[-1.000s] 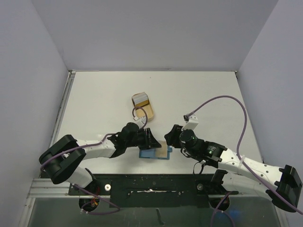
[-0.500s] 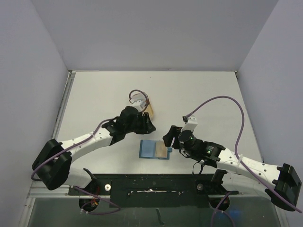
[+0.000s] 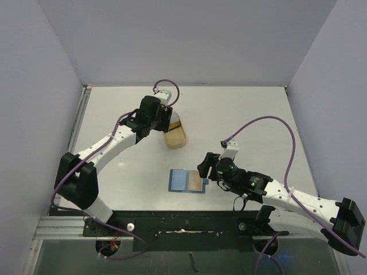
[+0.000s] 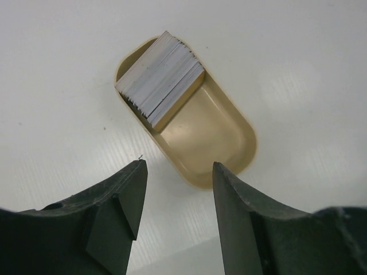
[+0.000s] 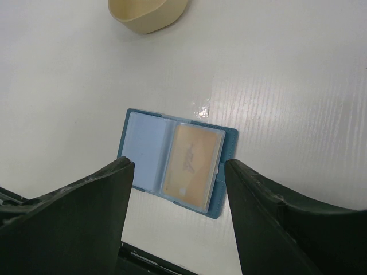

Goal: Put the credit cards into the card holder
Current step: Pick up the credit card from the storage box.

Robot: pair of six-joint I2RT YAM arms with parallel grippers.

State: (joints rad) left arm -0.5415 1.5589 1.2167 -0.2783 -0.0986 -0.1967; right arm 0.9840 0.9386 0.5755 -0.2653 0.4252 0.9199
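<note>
The left claw (image 4: 178, 172) hangs over a tan oblong plastic tray (image 4: 213, 135). Its two dark fingers stand moderately apart and grip nothing. Just beyond the fingertips, packed on edge in the far end of the tray, is the stack of thin grey-and-white credit cards (image 4: 160, 77) (their edges are slightly uneven on one side). The bare near end of the tray lies directly under the gap between the fingers.

The right claw (image 5: 179, 166) is spread wide and also holds nothing. Below its gap, the small teal-blue folding card holder (image 5: 146, 152) lies open and flat on the white table (image 5: 287, 69). The half nearer the claw's left finger shows plain light blue. The half nearer its right finger has a clear pocket with a tan-orange card (image 5: 192, 166) inside it. The tray's rounded end shows ahead of this claw, well apart from the holder. In the overhead view the two claws are well apart, the left one farther out over the table than the right.
</note>
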